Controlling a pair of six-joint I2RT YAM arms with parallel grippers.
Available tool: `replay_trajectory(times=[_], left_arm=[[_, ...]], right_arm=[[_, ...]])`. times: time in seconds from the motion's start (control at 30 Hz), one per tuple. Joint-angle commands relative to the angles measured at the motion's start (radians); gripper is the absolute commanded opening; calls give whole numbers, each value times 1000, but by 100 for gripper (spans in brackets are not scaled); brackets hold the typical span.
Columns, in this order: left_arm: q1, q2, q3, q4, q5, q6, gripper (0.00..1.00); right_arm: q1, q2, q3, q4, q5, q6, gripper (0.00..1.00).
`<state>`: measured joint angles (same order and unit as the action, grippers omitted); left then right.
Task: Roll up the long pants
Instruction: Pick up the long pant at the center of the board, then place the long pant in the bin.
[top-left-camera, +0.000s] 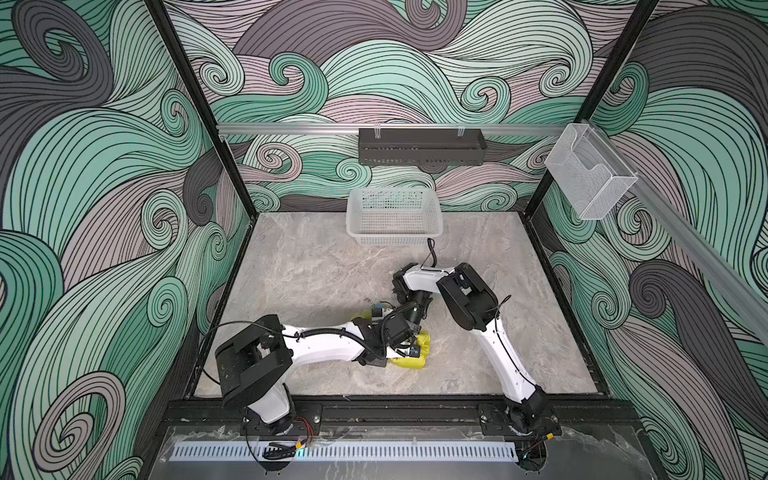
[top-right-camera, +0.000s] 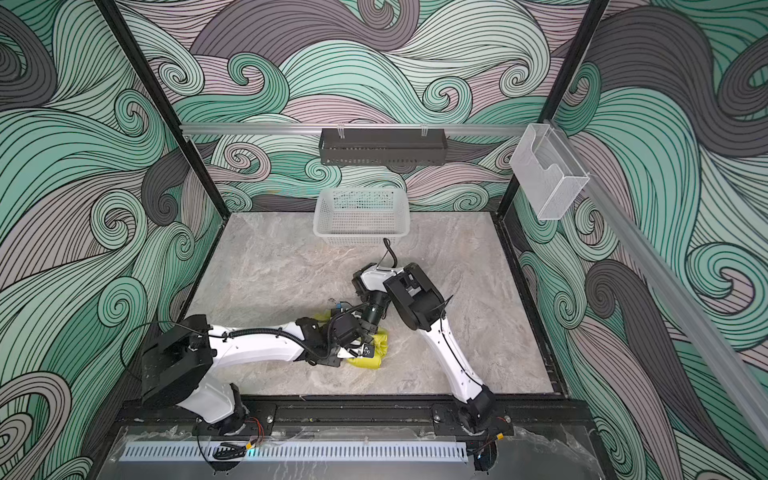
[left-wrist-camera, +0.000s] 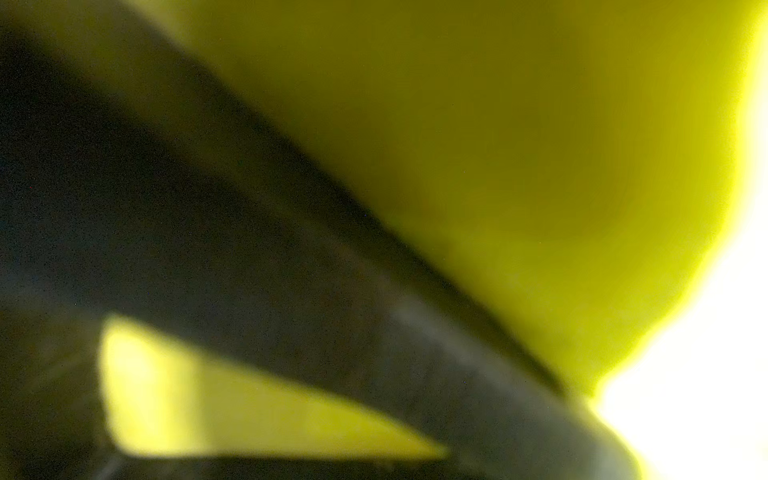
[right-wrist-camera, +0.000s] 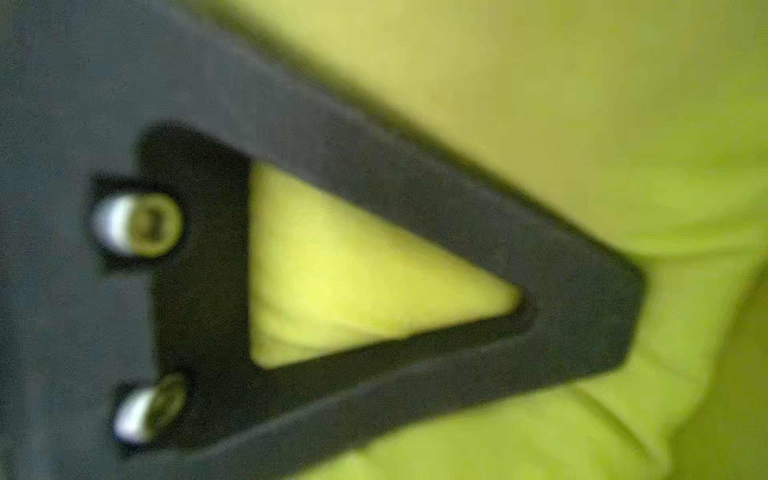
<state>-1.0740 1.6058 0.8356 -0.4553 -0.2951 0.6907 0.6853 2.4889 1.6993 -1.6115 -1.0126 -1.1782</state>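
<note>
Long pants (top-left-camera: 422, 347): tight yellow-green roll of thin creased fabric on the marble-look table (top-left-camera: 307, 270), front middle, mostly hidden under both wrists in both top views. Both grippers close together at the roll's middle. Each wrist view shows one dark triangular finger (right-wrist-camera: 415, 216) against fabric, blurred; grip and jaw gap cannot be told. White perforated basket (top-left-camera: 352, 222) well apart at the back edge, black tray (top-left-camera: 422, 151) on the rail above
</note>
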Motion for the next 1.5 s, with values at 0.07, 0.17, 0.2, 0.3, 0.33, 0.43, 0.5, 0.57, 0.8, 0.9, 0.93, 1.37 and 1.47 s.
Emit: replay_trajectory(times=[0.07, 0.17, 0.2, 0.3, 0.33, 0.43, 0.5, 0.57, 0.8, 0.9, 0.93, 1.37, 1.47], left_arm=[[5, 94, -69, -7, 124, -34, 0], [5, 52, -70, -12, 131, -34, 0], [5, 40, -70, -17, 130, -36, 0], [7, -13, -68, -27, 115, -26, 0], [9, -36, -63, -34, 106, -20, 0], [33, -116, -26, -82, 87, -3, 0], [60, -175, -8, -90, 89, 23, 0], [95, -246, 24, -108, 110, 60, 0], [152, -271, 233, -252, 141, 124, 0], [180, -273, 303, -278, 167, 141, 0], [191, -268, 324, -289, 168, 152, 0], [418, -120, 569, 161, -36, 220, 0], [442, 2, 661, 284, -36, 232, 0]], right_arm=[[27, -39, -2, -187, -68, 7, 11], [-15, -95, 21, -186, -48, 34, 99], [-41, -116, 36, -188, -42, 60, 99], [-175, -218, 101, -186, -41, 158, 99], [-235, -267, 129, -184, -64, 171, 99], [-407, -396, 200, -178, -167, 199, 99], [-490, -461, 216, -156, -208, 227, 99], [-539, -518, 176, -102, -230, 262, 99], [-539, -539, -64, 99, -218, 366, 99], [-539, -509, -115, 99, -247, 332, 99], [-538, -498, -120, 99, -252, 329, 99], [-710, -430, -109, 100, -348, 338, 99], [-729, -387, -94, 99, -353, 342, 99]])
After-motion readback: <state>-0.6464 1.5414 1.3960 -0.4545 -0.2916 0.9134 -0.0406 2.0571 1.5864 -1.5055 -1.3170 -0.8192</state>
